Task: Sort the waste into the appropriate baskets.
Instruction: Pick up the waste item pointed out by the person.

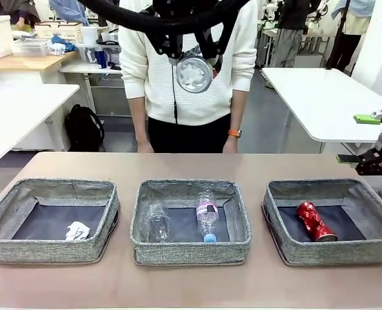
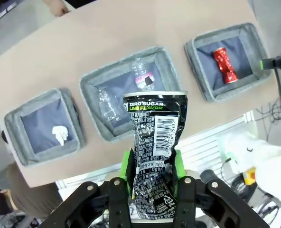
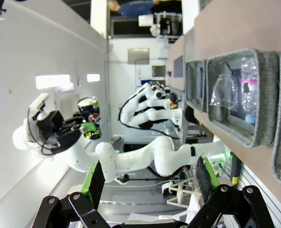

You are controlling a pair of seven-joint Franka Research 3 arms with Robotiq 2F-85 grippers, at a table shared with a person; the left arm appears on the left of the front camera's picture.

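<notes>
My left gripper (image 2: 152, 162) is shut on a crushed dark multicoloured can (image 2: 154, 142), held on its side high above the table, over the middle basket (image 2: 90, 78). From the front, the can's silver end (image 1: 194, 75) hangs in front of the person's chest. My right gripper (image 1: 360, 139) stands open and empty beyond the right basket (image 1: 333, 253), fingers (image 3: 97, 178) wide apart. A red can (image 1: 316, 221) lies in the right basket. In the middle basket (image 1: 191, 250) lie a clear cup (image 1: 157, 223) and a blue-capped bottle (image 1: 207, 216). A white paper ball (image 1: 78, 230) lies in the left basket (image 1: 49, 250).
A person (image 1: 191, 84) stands at the table's far edge with both hands near it. The brown tabletop (image 1: 191, 165) is bare behind the baskets. White tables stand farther off on both sides.
</notes>
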